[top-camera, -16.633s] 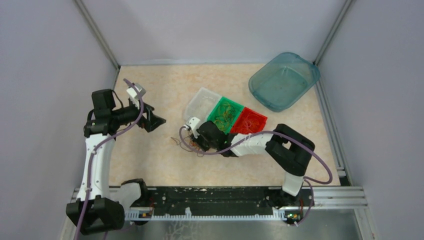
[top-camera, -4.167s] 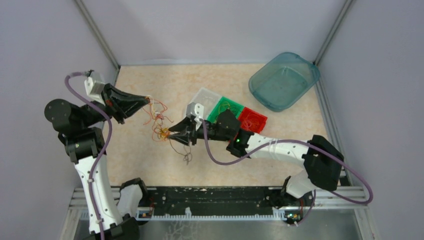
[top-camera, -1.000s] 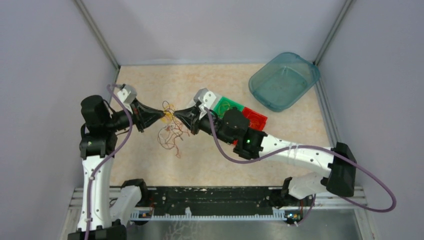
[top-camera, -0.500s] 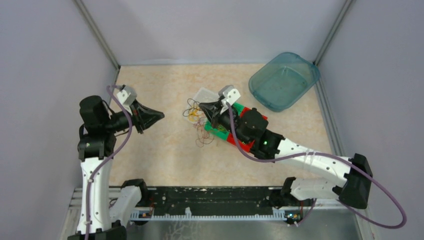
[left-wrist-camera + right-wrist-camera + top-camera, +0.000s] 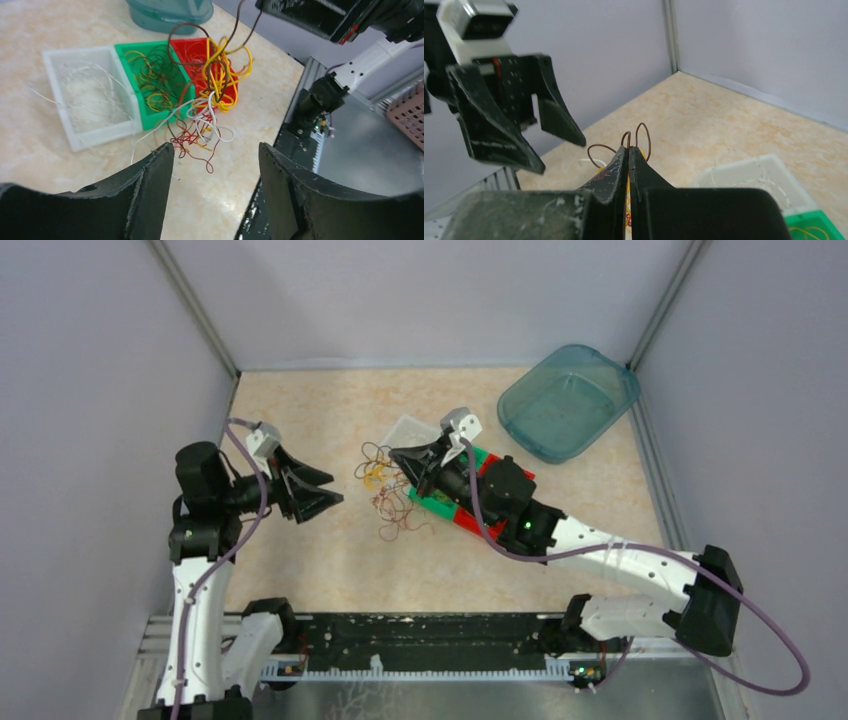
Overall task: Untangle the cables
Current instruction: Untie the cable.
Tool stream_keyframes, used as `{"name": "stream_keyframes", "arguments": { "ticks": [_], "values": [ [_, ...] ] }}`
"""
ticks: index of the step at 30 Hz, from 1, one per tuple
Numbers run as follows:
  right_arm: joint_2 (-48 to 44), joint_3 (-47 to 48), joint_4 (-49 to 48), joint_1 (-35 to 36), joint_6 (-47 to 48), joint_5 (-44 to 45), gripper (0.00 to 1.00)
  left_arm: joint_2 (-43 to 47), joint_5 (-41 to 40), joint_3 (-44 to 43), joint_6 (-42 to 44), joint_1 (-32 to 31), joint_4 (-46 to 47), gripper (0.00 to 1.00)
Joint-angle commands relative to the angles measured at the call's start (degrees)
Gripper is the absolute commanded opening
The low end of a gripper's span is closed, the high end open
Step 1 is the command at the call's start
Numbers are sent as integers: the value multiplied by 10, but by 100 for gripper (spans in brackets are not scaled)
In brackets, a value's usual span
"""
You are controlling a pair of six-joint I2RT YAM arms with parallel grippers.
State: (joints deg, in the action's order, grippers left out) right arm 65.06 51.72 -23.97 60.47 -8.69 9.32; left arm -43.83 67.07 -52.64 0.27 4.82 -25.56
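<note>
Bright, even, diffuse light from above; shadows on desk (image 5: 300,550) faint, soft. Slight sheen on desk in left wrist view. Left tool (image 5: 216,149) and right tool (image 5: 629,151) near lens: dark, slightly soft. Top view sharp.

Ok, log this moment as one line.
left gripper: open, empty | right gripper: shut on cables | cables: tangled, hanging near trays

No readable text, label, brand, number or sign shows in any view.
</note>
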Motion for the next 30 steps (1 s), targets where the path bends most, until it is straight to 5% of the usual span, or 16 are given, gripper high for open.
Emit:
{"name": "stream_keyframes", "arguments": {
  "ticks": [1,5,8,17,24,30],
  "values": [
    [27,57,-81,5,-56,-24,0,16,42,26,-60,-11,42,69],
    [68,97,-96,35,-55,-15,0,22,59,30,-156,-20,114,69],
    [94,125,-108,55,-53,-6,0,27,40,29,-152,-26,120,67],
    [96,133,-107,65,-46,1,0,29,-108,19,-113,-25,104,19],
    [60,91,-95,65,-20,34,0,20,-106,19,-127,-25,116,0],
    [13,69,-75,48,-2,64,0,12,-203,3,-11,-25,42,0]
  ]
}}
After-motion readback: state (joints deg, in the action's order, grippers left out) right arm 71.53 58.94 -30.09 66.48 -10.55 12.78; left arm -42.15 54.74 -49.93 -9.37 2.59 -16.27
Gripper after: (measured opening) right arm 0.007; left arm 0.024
